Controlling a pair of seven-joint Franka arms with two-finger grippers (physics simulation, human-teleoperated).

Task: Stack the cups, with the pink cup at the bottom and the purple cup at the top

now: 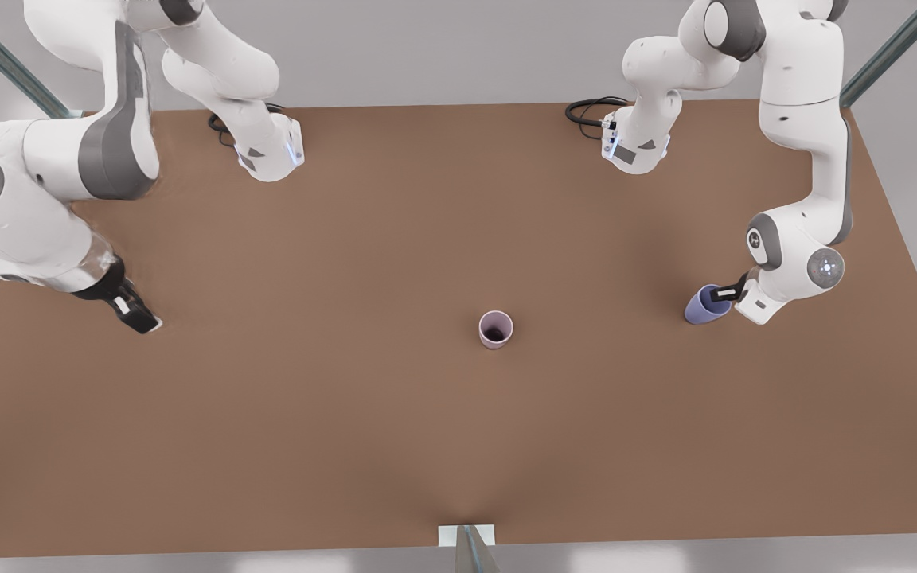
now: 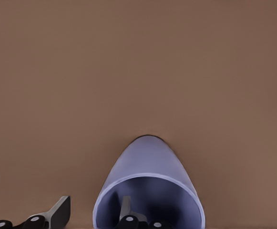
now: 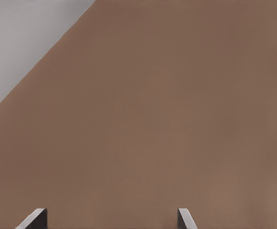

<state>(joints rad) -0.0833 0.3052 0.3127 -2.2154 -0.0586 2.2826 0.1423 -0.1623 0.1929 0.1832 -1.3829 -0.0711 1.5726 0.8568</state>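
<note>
Two cups on the brown matte desk (image 1: 347, 414), two arms over it. The left gripper (image 1: 723, 294), at three o'clock in the front view, has one finger inside the small blue-violet tapered purple cup (image 1: 705, 306) and one outside, straddling its wall. The cup is upright, mouth up toward the gripper. The left wrist view gives what the front view hides: the cup's hollow inside (image 2: 150, 202), a finger (image 2: 125, 210) down in it, the other finger (image 2: 57, 212) standing off the outer wall with a gap, so the fingers are released, not clenched on the wall.

The small pale mauve-pink tapered pink cup (image 1: 496, 329) stands upright, dark inside showing, just right of the desk's centre, well apart from the purple one, bare desk all round it.

The right gripper (image 1: 138, 318) waits at nine o'clock, low over the desk near that edge. Its wrist view shows both fingertips (image 3: 33, 219) spread wide, grasping nothing, and the desk's edge running diagonally against grey.
</note>
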